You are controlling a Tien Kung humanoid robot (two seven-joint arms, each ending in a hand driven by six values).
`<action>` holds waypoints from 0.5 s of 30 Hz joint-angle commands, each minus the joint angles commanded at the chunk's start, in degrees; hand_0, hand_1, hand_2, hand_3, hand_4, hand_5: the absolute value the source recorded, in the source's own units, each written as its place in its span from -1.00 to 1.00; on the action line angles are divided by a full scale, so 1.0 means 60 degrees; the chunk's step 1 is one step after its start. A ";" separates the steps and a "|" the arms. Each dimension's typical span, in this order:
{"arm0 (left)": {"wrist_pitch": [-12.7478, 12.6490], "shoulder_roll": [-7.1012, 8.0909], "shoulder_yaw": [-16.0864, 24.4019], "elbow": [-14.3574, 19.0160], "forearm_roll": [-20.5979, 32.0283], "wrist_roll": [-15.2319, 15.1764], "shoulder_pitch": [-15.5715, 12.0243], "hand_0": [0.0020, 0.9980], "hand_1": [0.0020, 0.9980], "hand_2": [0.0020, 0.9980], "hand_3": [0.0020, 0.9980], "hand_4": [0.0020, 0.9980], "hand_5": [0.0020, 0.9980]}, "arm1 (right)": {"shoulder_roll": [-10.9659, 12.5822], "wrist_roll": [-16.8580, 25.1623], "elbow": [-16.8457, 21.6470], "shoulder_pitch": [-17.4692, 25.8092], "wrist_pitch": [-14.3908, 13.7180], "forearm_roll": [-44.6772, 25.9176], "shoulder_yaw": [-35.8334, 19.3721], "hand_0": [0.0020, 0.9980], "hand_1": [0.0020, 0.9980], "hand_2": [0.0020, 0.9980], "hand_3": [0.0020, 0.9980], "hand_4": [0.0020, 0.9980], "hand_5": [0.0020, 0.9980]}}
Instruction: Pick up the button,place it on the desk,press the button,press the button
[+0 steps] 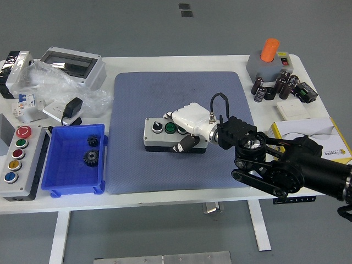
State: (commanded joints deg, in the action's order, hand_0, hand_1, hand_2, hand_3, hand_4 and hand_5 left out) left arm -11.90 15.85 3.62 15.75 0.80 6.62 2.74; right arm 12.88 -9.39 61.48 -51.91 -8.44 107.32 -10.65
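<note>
Gripping from the right end, the right hand is wrapped round the button box, w/ white fingers over its top and a dark thumb on the near side. Box sits flat on the blue mat mid-table, likely kept steady for pressing. Its green button & black knob stay exposed. Left arm not seen.

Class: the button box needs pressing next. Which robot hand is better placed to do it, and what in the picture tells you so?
Right, probably. The right robot hand already grips the grey three-button box on the blue mat; no left robot hand is in view.
</note>
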 joint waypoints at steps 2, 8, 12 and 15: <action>0.0005 0.0004 0.0015 0.0001 -0.0014 0.0001 0.0002 0.26 0.27 0.15 0.14 0.05 -0.78 | 0.0008 0.0008 0.0009 -0.0006 0.0016 -0.0057 -0.0004 0.39 0.36 0.47 0.58 0.59 -0.65; 0.0024 0.0009 0.0101 0.0007 -0.0111 0.0002 0.0002 0.26 0.27 0.15 0.14 0.05 -0.78 | 0.0016 0.0030 0.0049 -0.0016 0.0077 -0.0109 -0.0008 0.42 0.39 0.51 0.68 0.72 -0.50; 0.0047 0.0002 0.0096 0.0006 -0.0103 -0.0002 0.0006 0.26 0.27 0.15 0.14 0.05 -0.78 | 0.0032 0.0039 0.0088 -0.0027 0.0116 -0.0116 -0.0036 0.44 0.40 0.60 0.92 0.80 -0.41; 0.0075 0.0006 0.0084 0.0001 -0.0089 -0.0010 0.0006 0.26 0.27 0.15 0.14 0.05 -0.78 | 0.0042 0.0031 0.0118 -0.0035 0.0158 -0.0137 -0.0060 0.44 0.40 0.60 0.92 0.80 -0.41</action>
State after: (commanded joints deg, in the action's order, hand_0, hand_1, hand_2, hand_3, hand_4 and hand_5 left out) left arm -11.45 15.88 4.12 15.75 0.26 6.56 2.77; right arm 13.13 -9.20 62.19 -52.12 -7.49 106.50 -11.01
